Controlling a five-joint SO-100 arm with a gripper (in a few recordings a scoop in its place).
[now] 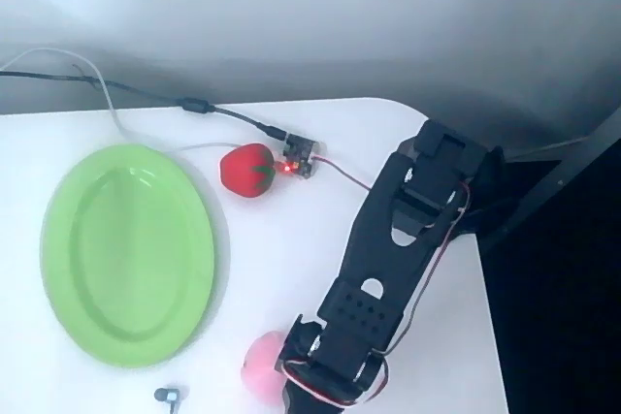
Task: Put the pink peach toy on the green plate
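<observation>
**Peach toy at the near edge, beside the arm's tip**

Peach toy (264, 364), pale pink and round, sits on the white table (281, 249) at the near edge of the overhead view, partly covered on its right side by the black arm (403, 239). The gripper (309, 387) reaches down at that same spot, right against the peach, but its fingers run out of the frame, so whether they are apart or closed on the toy cannot be told.

Left of the peach, well apart from it, lies the green plate (68, 239), a large oval with a raised rim. A red strawberry-like toy (245, 170) rests farther back, just beside the plate's far right rim. Touching the strawberry's right side is a small circuit board (298, 156) with a red light, from which a black cable (146, 94) runs away to the far left. A small grey object (168, 396) lies near the plate's near rim.
</observation>
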